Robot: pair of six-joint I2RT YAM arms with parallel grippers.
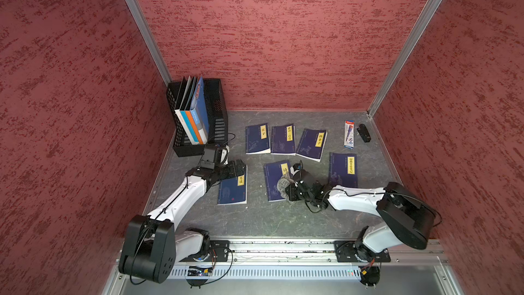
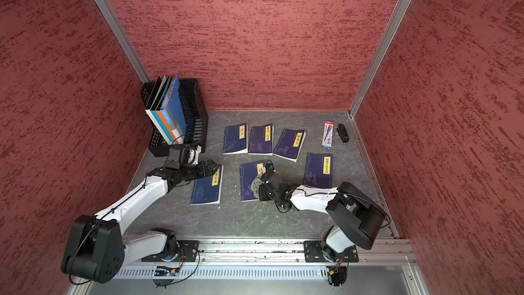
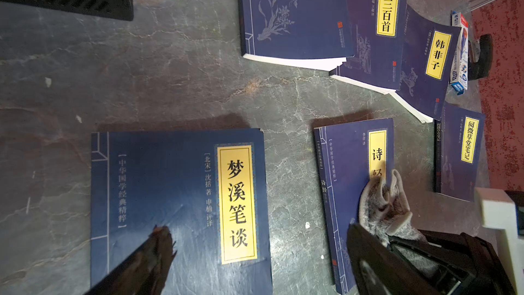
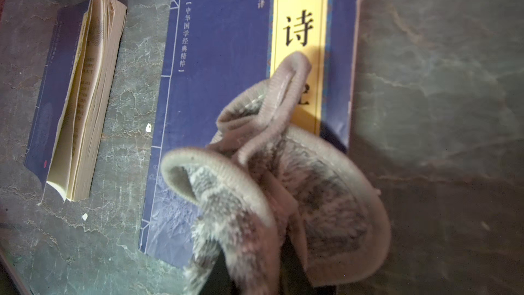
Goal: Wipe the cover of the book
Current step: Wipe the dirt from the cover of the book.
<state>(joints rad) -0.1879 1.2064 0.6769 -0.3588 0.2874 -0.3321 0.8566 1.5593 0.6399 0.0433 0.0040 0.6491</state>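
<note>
The book [image 1: 273, 185] [image 2: 247, 187] [image 4: 221, 52] is navy with a yellow title label and lies flat mid-table. A crumpled grey fuzzy cloth [image 1: 281, 184] [image 2: 255, 183] [image 3: 382, 208] [image 4: 283, 180] rests on its cover, over the label's lower half. My right gripper [image 1: 290, 191] [image 4: 263, 279] is shut on the cloth, and the cloth hides its fingers. My left gripper [image 1: 239, 167] [image 3: 258, 229] stands open low over a second navy book [image 1: 232, 187] [image 3: 175, 194] to the left, with nothing between its fingers.
A black file basket [image 1: 218, 114] holding upright books stands at the back left. Three navy books [image 1: 283, 139] lie in a row behind, and another [image 1: 343, 170] lies to the right. A pen package [image 1: 349, 134] and a black stapler [image 1: 364, 132] sit near the back right corner.
</note>
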